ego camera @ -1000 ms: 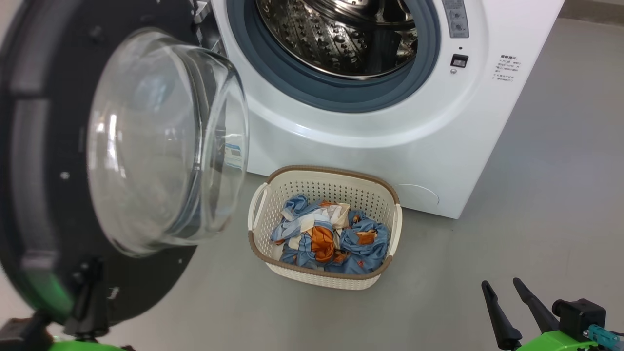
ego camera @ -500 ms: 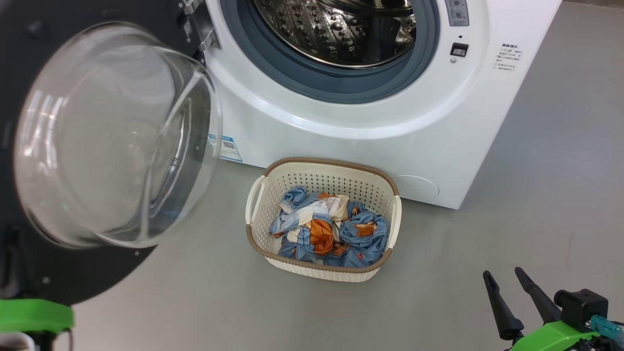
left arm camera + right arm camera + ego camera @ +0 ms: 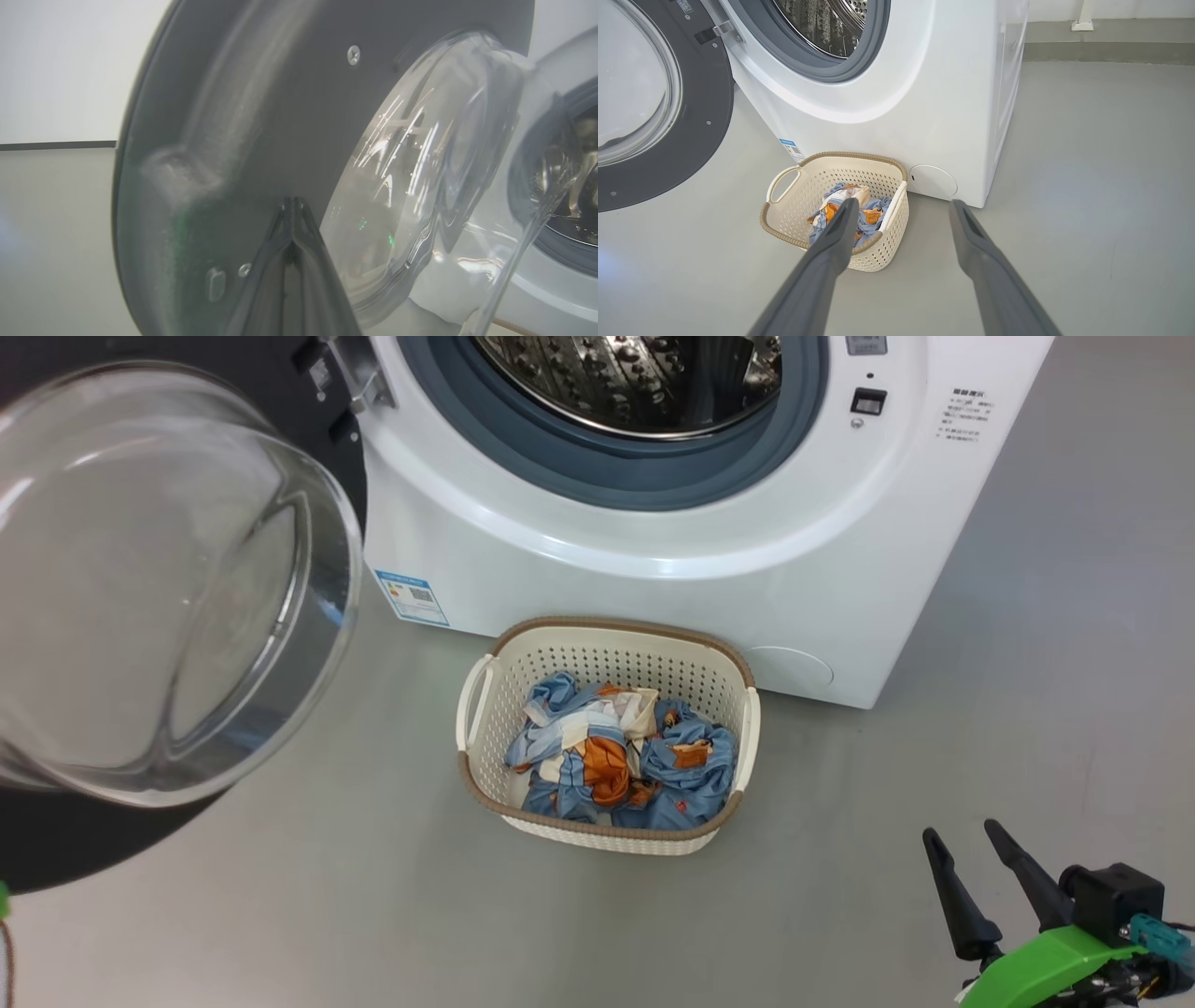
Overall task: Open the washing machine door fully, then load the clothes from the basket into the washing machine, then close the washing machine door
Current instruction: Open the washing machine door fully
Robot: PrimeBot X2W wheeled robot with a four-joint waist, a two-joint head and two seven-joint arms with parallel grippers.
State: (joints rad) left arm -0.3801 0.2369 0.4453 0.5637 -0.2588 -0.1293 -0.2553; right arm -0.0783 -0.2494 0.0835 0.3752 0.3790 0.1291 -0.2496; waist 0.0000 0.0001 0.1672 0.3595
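The washing machine [image 3: 672, 579] stands open, its steel drum showing. Its black washing machine door [image 3: 56, 840], with the clear glass bowl [image 3: 159, 588], is swung out to the left. In the left wrist view my left gripper [image 3: 293, 203] is shut, tips at the door's dark inner face [image 3: 261, 93]; whether they touch it I cannot tell. The basket [image 3: 607, 630] sits on the floor before the machine and holds the blue and orange clothes [image 3: 616, 765]. My right gripper [image 3: 960, 831] hovers open at the lower right, well away from the basket [image 3: 784, 219] and empty.
Grey floor [image 3: 1027, 728] spreads to the right of the machine and in front of the basket. A blue label sticker [image 3: 411, 597] sits on the machine's lower front. A wall and skirting [image 3: 1106, 42] run behind the machine.
The door has swung further out to the left, uncovering the blue label. The head camera has shifted, and the left arm's green part has left the head view. The right gripper stays open, hardly moved.
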